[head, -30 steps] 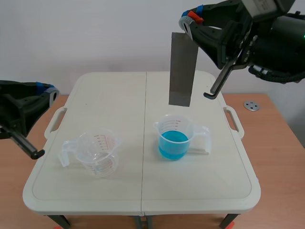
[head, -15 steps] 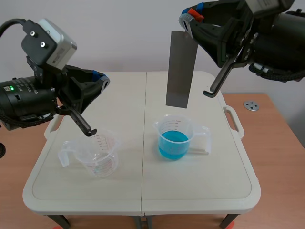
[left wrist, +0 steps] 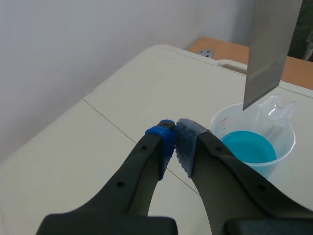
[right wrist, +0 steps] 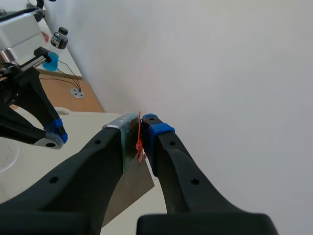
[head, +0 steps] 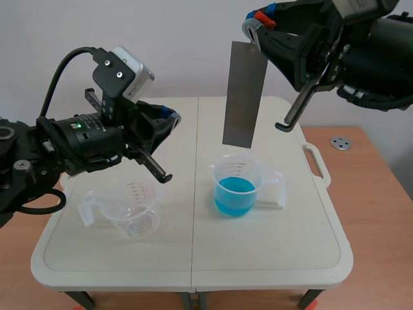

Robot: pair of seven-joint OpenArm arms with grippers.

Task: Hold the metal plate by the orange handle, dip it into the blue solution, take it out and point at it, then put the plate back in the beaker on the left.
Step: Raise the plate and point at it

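Cream folding surface (head: 271,252), 1 item: rounded corners, centre seam running away from the robot. Carries 2 clear measuring beakers, well apart. Left beaker (head: 132,212): empty, red gradations, handle outward. Right beaker (head: 240,169): holds blue solution (head: 233,194), stands just right of the seam.

The scene view looks along the desk (head: 271,258) from the robot's side. Each wrist view peers closely past its own jaws; all share the metal plate (head: 244,93).
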